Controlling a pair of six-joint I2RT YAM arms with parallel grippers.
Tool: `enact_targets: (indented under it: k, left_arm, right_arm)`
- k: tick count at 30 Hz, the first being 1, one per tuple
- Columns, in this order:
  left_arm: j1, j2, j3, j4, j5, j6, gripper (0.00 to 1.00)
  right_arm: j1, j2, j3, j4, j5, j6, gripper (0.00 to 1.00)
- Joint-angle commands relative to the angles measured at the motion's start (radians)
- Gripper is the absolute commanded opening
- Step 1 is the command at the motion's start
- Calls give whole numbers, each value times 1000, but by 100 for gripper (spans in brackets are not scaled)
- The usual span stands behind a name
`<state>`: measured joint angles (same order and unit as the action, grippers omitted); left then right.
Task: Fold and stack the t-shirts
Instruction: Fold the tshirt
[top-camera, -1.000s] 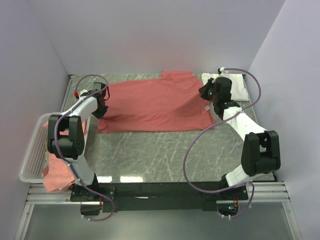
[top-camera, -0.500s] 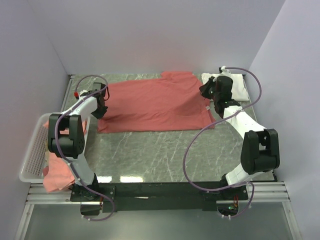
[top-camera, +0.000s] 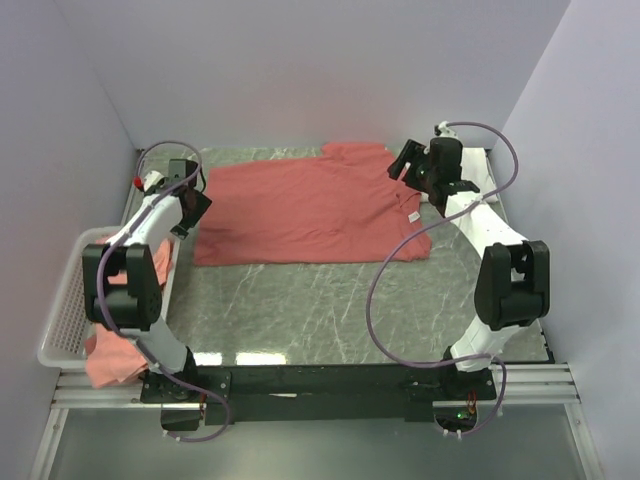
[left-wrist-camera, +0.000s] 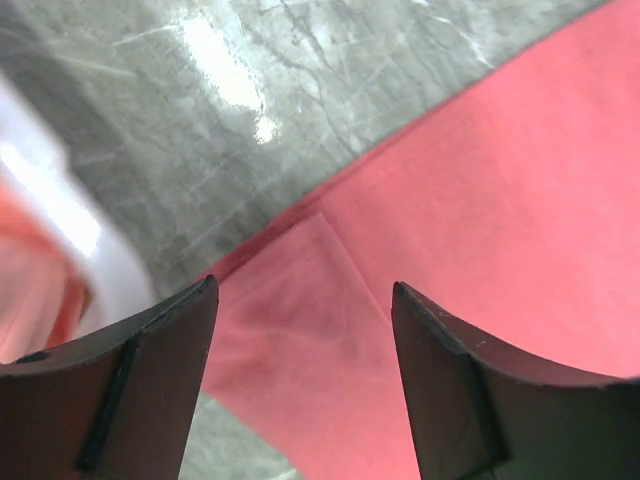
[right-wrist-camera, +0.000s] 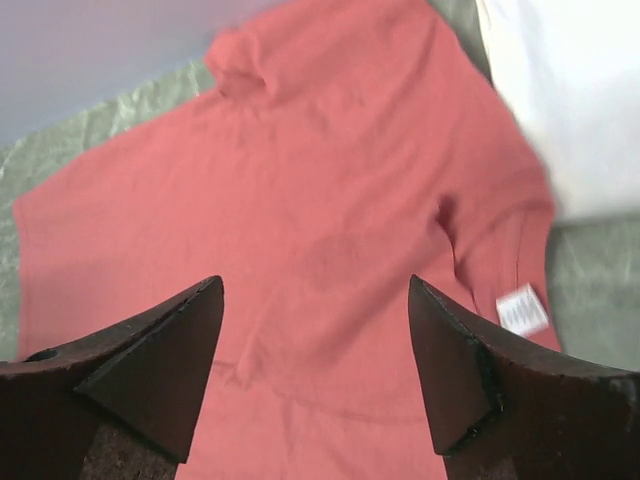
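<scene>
Marble table (top-camera: 300, 300); coral t-shirt (top-camera: 300, 210) flat; left hand (left-wrist-camera: 300, 300), right hand (right-wrist-camera: 315, 290) now spread wide, empty, lifted off shirt edges.

Left hand (left-wrist-camera: 305, 300) and right hand (right-wrist-camera: 315, 295) hover spread wide, gripping nothing.

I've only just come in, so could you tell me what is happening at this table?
Two robot arms are folding t-shirts. A salmon t-shirt lies spread on the table, the left gripper over its left end and the right gripper over its labelled end. Both are open and hold nothing. A white t-shirt lies at the far right; more salmon shirts hang out of the basket on the left.
</scene>
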<state>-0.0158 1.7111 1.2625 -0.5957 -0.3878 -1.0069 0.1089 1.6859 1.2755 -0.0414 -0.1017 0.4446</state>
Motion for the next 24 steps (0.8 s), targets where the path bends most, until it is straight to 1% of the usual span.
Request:
enact_targets:
  k: [1, 2, 4, 7, 9, 10, 11, 12, 13, 14, 15, 19, 24]
  left_arm:
    - [-15, -116, -77, -15, -13, -8, 76]
    - [-19, -126, -116, -12, -8, -15, 75]
    - [-42, -148, -147, -18, -13, -39, 74]
    - [-96, -168, -201, -21, -52, -77, 72]
    - [-114, -177, -238, -12, -63, -91, 70]
    - [-116, -177, -250, -7, -63, -107, 68]
    - [-119, -176, -265, -4, -62, -108, 63]
    - [-122, -173, -271, 10, -57, -107, 61]
    - [-130, -160, -275, 7, -60, -114, 60]
    - [-134, -156, -276, 8, -65, -116, 58]
    - [-142, -156, -284, 20, -75, -116, 57]
    - [-142, -136, -290, 25, -101, -124, 55]
    - [-142, -123, -282, 34, -111, -127, 54]
  right_arm:
    - [-8, -64, 9, -127, 10, 54, 80]
    - [-8, -81, -13, -135, 5, 69, 80]
    - [-6, -133, -102, -137, -6, 115, 80]
    - [-5, -219, -247, -108, -15, 160, 79]
    - [-5, -276, -347, -85, -46, 178, 75]
    - [-5, -291, -373, -71, -49, 193, 72]
    - [-5, -305, -399, -65, -59, 198, 70]
    - [-5, -327, -441, -54, -62, 201, 70]
    - [-5, -334, -458, -55, -58, 206, 68]
    - [-5, -350, -472, -55, -37, 206, 64]
    - [-5, -356, -496, -54, -26, 207, 63]
    - [-41, -348, -504, -104, 23, 200, 54]
    - [-104, -345, -516, -124, 46, 186, 54]
